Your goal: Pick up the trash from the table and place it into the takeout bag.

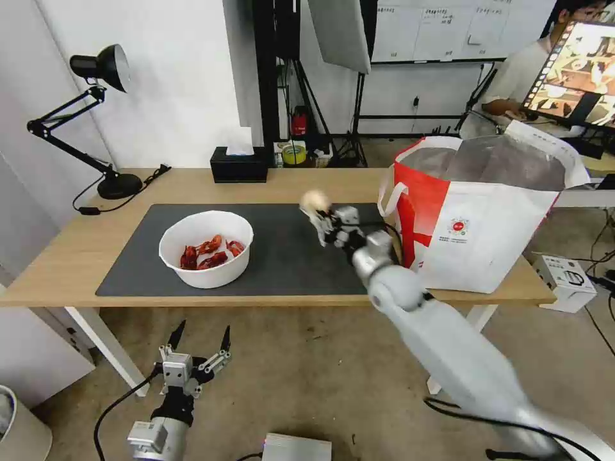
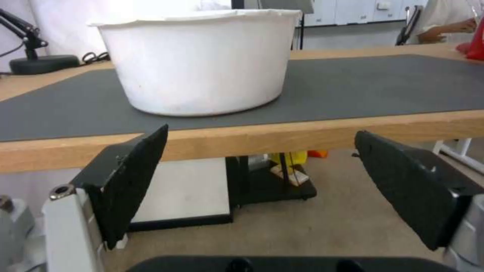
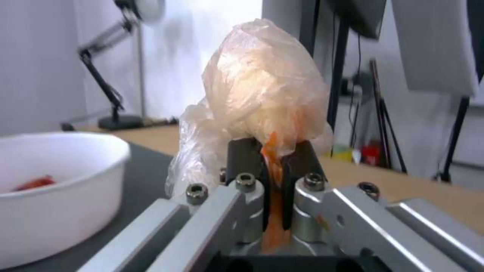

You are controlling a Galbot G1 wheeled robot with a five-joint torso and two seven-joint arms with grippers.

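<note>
Progress looks partial: the right gripper (image 1: 322,219) is clamped on the tan film-skinned lump (image 1: 314,200) above the mat, near the takeout bag (image 1: 487,211), while the bowl of crayfish shells (image 1: 206,248) sits on the table (image 1: 192,186) and the left gripper (image 1: 198,339) hangs open below its edge.

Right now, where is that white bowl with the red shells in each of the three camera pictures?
Head view: the white bowl sits on the dark mat, toward the robot's left.
Left wrist view: the bowl stands beyond the table edge, above the open left gripper.
Right wrist view: the bowl is beside the right gripper.
Shared landmark: the black desk lamp.
</note>
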